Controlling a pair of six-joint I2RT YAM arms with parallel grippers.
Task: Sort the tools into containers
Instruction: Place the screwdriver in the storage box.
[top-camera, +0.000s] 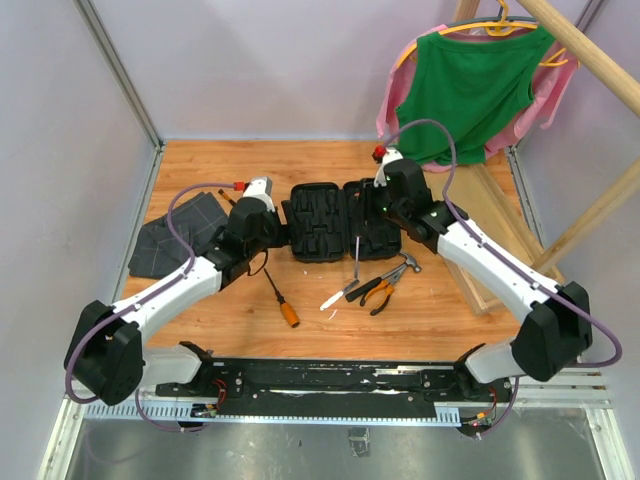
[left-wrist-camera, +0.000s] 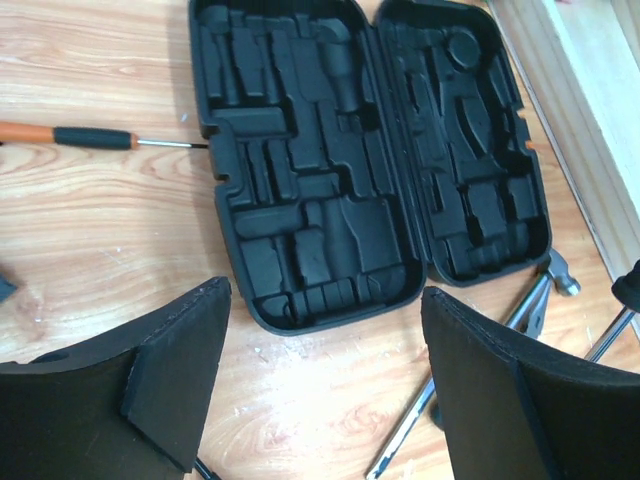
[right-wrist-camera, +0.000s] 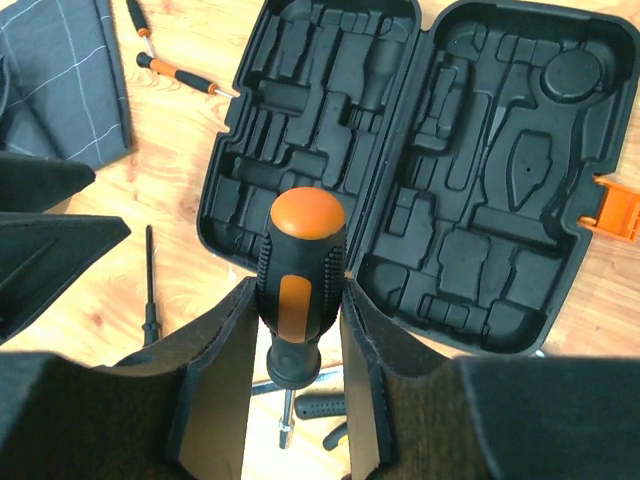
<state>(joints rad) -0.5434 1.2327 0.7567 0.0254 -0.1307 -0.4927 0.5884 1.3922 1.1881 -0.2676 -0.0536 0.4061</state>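
The black tool case (top-camera: 335, 222) lies open in the middle of the table, its moulded slots (left-wrist-camera: 330, 150) empty. My right gripper (right-wrist-camera: 297, 290) is shut on a black-and-orange screwdriver handle (right-wrist-camera: 300, 255) held upright over the case's near edge, with the shaft (top-camera: 357, 258) hanging down. My left gripper (left-wrist-camera: 327, 292) stands open with nothing between its fingers, just off the case's left half (top-camera: 268, 238). On the table in front of the case lie the pliers (top-camera: 381, 291), a hammer head (left-wrist-camera: 560, 278) and an orange-handled screwdriver (top-camera: 286, 306). Another orange-black screwdriver (left-wrist-camera: 70, 135) lies left of the case.
A dark grey folded cloth (top-camera: 175, 240) lies at the left, with two small screwdrivers (right-wrist-camera: 175, 75) beside it. A long wooden tray (top-camera: 500, 235) runs along the right side. The case's orange latch (right-wrist-camera: 618, 210) sticks out on its right. Green and pink clothes (top-camera: 470, 85) hang at the back right.
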